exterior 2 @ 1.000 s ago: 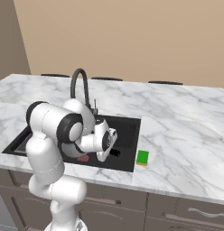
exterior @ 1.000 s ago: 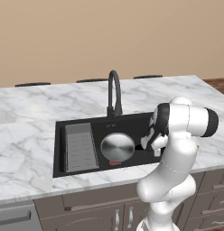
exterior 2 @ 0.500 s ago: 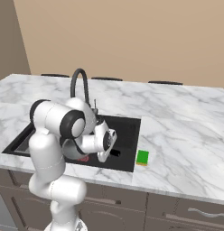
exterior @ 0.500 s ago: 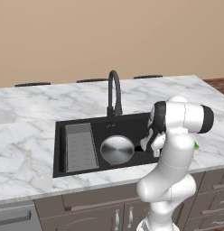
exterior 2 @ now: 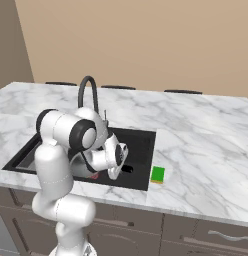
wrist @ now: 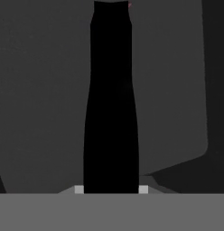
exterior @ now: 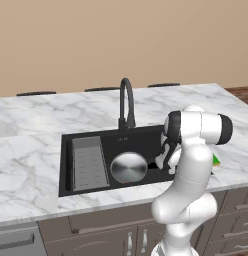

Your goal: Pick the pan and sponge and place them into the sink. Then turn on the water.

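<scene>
The pan (exterior: 128, 167) is held in the sink (exterior: 141, 137), its round silver bowl above the black floor just right of the ribbed grey tray (exterior: 89, 163). Its thin black handle (wrist: 111, 103) runs from the bowl toward the robot's right. In the hand view the handle stands as a long dark bar straight up the middle, rising from between the finger tips, so its long axis runs across the hand's line of sight.

The end effector (exterior: 163, 159) is nearly closed, and the fingers appear clamped on the outer end of that handle. It sits low inside the right part of the basin, with the bowl to its left. The arm rises from the base in front of the table (exterior: 31, 130), then folds forward and down over the front rim, the wrist tipped into the sink.

The pan looks still held up, so I judge the next call is to keep hold and lower it further.

The sponge (exterior 2: 157, 174) lies on the table, just beside the sink's right edge and near the front, close on the arm's right. The faucet (exterior: 127, 102) stands behind the basin; no stream runs from it.
</scene>
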